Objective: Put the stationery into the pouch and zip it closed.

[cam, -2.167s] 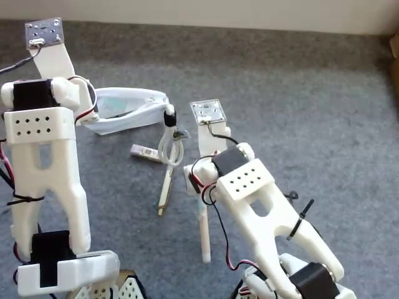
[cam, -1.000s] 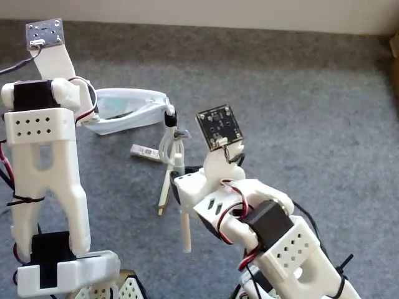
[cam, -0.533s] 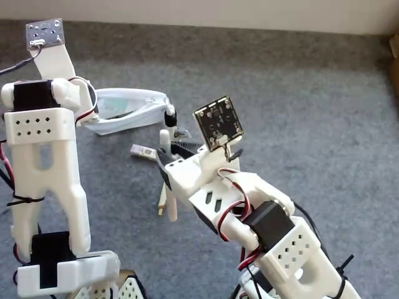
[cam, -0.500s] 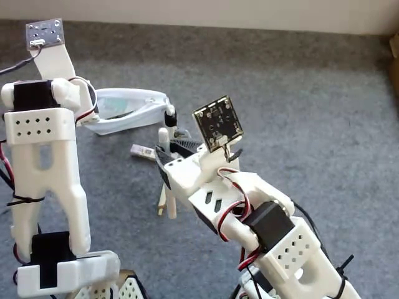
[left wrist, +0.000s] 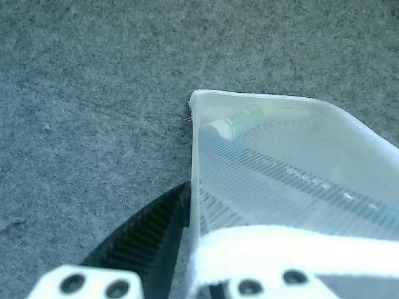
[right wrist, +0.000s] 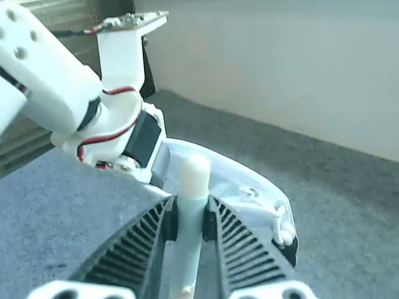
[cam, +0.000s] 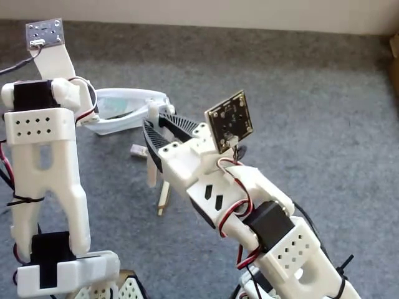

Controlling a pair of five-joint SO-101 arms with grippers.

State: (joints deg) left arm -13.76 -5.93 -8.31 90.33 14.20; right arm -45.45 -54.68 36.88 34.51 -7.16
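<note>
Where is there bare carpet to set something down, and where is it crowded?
Free: the grey carpet right of the right arm, out to the wall, and the strip beyond the translucent white pouch. Crowded: nearer than the pouch, where a thin wooden pencil lies by the right gripper holding a white pen.

Grey short-pile carpet [cam: 324,124] covers the whole surface. A pale wall [cam: 249,11] runs along its far edge at twelve o'clock. A brown sliver [cam: 396,62], too small to identify, shows at two o'clock.
</note>
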